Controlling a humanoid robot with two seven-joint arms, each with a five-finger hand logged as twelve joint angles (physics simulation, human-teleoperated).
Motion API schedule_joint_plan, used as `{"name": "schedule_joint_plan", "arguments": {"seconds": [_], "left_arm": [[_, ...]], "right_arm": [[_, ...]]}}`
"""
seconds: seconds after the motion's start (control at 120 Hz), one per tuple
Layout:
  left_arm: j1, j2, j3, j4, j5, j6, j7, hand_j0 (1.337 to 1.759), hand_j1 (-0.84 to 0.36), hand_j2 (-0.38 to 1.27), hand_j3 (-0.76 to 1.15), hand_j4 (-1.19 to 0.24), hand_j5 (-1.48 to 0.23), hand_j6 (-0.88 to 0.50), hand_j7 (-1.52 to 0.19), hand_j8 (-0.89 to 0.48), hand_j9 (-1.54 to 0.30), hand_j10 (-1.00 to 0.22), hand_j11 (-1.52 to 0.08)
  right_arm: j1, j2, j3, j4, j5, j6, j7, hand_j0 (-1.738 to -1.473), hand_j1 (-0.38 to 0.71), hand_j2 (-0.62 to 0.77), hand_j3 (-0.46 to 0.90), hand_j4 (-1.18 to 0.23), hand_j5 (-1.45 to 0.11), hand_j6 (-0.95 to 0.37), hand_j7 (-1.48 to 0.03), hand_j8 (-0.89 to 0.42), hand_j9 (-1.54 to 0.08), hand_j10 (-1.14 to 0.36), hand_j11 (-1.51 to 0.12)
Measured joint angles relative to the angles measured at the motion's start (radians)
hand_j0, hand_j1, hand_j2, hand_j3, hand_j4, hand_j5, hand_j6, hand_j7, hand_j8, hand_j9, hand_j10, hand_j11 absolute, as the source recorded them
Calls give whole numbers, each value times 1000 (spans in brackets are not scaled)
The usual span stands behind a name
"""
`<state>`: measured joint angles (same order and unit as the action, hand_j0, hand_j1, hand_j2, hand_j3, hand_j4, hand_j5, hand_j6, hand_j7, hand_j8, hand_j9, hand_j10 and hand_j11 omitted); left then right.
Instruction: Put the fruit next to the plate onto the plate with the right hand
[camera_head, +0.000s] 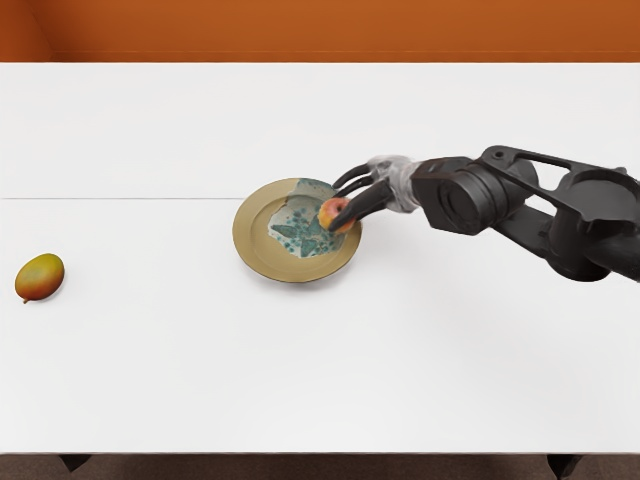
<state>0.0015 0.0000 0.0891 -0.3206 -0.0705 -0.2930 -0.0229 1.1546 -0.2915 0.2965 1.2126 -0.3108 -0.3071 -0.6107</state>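
Note:
A gold-rimmed plate (262, 252) with a teal patterned centre lies in the middle of the white table. My right hand (352, 200) reaches in from the right and hovers over the plate's right rim. Its dark fingers are curled around a small red-and-yellow fruit (331, 213), which sits above the plate's right side. Whether the fruit touches the plate cannot be told. The left arm is out of view.
A mango-like yellow and red fruit (39, 277) lies far off at the table's left edge. A thin seam (120, 197) runs across the table behind the plate. The orange wall (320, 30) bounds the far side.

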Motion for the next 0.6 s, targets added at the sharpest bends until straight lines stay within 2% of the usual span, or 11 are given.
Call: {"name": "schedule_joint_plan", "arguments": {"seconds": [0.142,0.167,0.267,0.275,0.283,0.3,0.35,0.417,0.492,0.533,0.6], "left_arm": [[0,0,0,0,0,0,0,1658,349,0,0,0,0,0,0,0,0,0,0],[0,0,0,0,0,0,0,1658,349,0,0,0,0,0,0,0,0,0,0],[0,0,0,0,0,0,0,1658,349,0,0,0,0,0,0,0,0,0,0],[0,0,0,0,0,0,0,1658,349,0,0,0,0,0,0,0,0,0,0],[0,0,0,0,0,0,0,1658,349,0,0,0,0,0,0,0,0,0,0],[0,0,0,0,0,0,0,1658,349,0,0,0,0,1,0,0,0,0,0],[0,0,0,0,0,0,0,1658,349,0,0,0,0,0,0,0,0,0,0],[0,0,0,0,0,0,0,1658,349,0,0,0,0,1,0,0,0,0,0],[0,0,0,0,0,0,0,1658,349,0,0,0,0,0,0,0,0,0,0],[0,0,0,0,0,0,0,1658,349,0,0,0,0,0,0,0,0,0,0],[5,0,0,0,0,0,0,1658,349,0,0,0,0,0,0,0,0,0,0]], "right_arm": [[0,48,11,-27,-6,4,0,-1658,401,574,1,-843,-1198,-444,-1133,-363,-1177,-649,-1177],[0,54,12,-34,-10,4,0,-1658,385,538,0,-816,-1156,-448,-1095,-373,-1136,-645,-1136],[-3,96,13,-90,-73,3,0,-1658,117,326,0,-513,-726,-288,-689,-242,-714,-409,-714],[-3,98,14,-93,-75,3,3,-1658,99,313,0,-489,-706,-276,-662,-228,-695,-233,-725],[-3,100,16,-95,-78,3,3,-1658,82,300,0,-470,-679,-266,-637,-219,-669,-255,-700],[-3,101,23,-96,-88,3,0,-1658,50,276,0,-451,-604,-247,-589,-222,-593,-306,-748],[-20,76,94,-62,-97,56,0,-1658,-30,215,0,-358,-480,-199,-468,-180,-471,-245,-593],[-142,-15,344,7,-73,248,0,-1658,-112,154,0,-265,-354,-151,-346,-136,-348,-183,-436],[-315,-130,617,23,50,483,0,-1658,-177,105,0,-191,-254,-112,-248,-102,-250,-134,-311],[-398,-196,705,25,104,614,0,-1658,-204,85,0,-159,-213,-94,-208,-86,-209,-113,-259],[-495,-298,767,26,156,758,0,-1658,-237,60,0,-121,-161,-74,-158,-68,-159,-87,-194]]}}
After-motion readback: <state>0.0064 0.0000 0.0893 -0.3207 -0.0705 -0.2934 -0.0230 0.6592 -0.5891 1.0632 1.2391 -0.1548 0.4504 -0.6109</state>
